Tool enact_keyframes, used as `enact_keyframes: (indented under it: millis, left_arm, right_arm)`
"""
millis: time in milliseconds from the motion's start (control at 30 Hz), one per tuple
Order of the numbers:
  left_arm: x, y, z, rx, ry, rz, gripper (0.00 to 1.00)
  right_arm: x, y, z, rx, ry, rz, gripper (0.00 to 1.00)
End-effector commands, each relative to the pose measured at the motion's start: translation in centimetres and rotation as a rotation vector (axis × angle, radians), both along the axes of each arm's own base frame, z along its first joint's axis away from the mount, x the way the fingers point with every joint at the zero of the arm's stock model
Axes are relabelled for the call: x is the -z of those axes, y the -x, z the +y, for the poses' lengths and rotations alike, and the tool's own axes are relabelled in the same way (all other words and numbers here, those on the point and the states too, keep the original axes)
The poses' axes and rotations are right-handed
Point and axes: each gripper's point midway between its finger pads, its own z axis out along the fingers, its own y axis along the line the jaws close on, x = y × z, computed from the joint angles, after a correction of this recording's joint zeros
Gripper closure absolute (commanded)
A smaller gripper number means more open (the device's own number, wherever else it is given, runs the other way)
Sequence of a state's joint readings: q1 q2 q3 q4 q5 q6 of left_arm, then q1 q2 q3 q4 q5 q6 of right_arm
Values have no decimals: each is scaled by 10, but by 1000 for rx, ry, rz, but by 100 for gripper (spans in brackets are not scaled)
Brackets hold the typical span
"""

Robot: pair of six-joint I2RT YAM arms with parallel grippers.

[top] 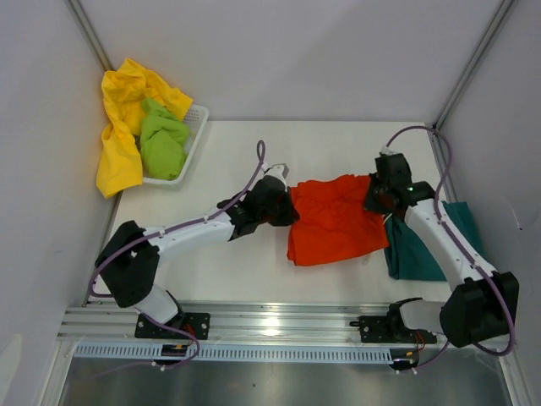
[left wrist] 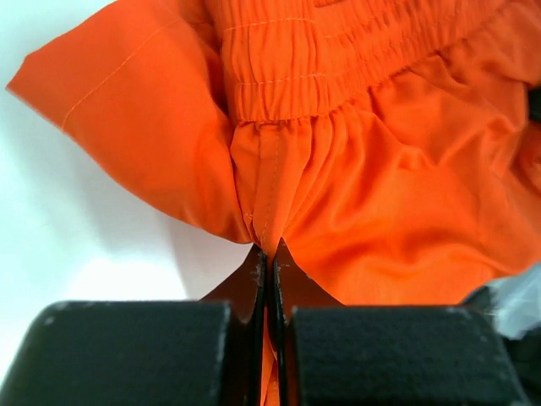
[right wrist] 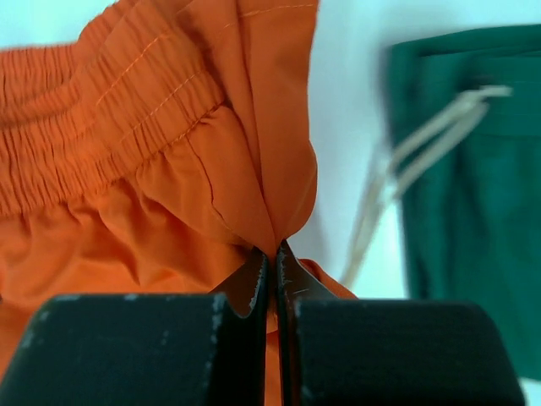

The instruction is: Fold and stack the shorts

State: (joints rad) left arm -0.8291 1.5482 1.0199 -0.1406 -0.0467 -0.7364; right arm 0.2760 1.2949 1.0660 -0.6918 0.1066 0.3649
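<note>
Left fingers (top: 290,208) and right fingers (top: 373,201) meet opposite ends of orange-red shorts (top: 334,224) held above the bench (top: 228,271) — dark teal shorts (top: 423,249) lie beside them, right; yellow shorts (top: 121,127) and lime green shorts (top: 162,144) overflow a white basket (top: 196,127).

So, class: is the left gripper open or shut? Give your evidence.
Shut: the left gripper pinches a fold of the orange shorts, its fingertips pressed together.

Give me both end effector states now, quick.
Left end effector: closed, pinching the orange-red shorts.
Right end effector: closed, pinching the same orange-red shorts.
</note>
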Motion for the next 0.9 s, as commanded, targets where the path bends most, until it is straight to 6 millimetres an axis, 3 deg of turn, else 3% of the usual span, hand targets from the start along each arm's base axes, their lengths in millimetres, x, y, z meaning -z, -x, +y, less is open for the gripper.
enact_keyframes:
  millis: [0, 133, 167, 233, 267, 367, 533, 767, 867]
  left_arm:
    - [-44, -9, -49, -14, 109, -83, 100]
    - [-46, -13, -94, -2, 144, -120, 100]
    - [-55, -11, -109, 16, 166, -132, 100]
    - [-44, -14, -131, 28, 157, -129, 100]
    - [-59, -13, -149, 43, 202, -158, 100]
    - [-62, -12, -183, 73, 229, -190, 100]
    - [-50, -5, -220, 125, 250, -227, 100]
    - [-65, 16, -262, 182, 317, -296, 100]
    - [-62, 23, -279, 220, 306, -331, 100]
  right_arm:
    - [-36, 9, -45, 128, 98, -43, 100]
    - [-50, 14, -83, 242, 146, -92, 100]
    - [-54, 15, -99, 294, 142, -103, 100]
    - [-61, 16, -115, 351, 142, -124, 100]
    - [-65, 16, -131, 411, 145, -139, 100]
    - [-70, 16, -157, 500, 167, -162, 100]
    - [-65, 21, -193, 621, 231, -139, 100]
    - [-68, 32, -239, 779, 296, -142, 100]
    - [-73, 37, -259, 856, 330, -143, 100]
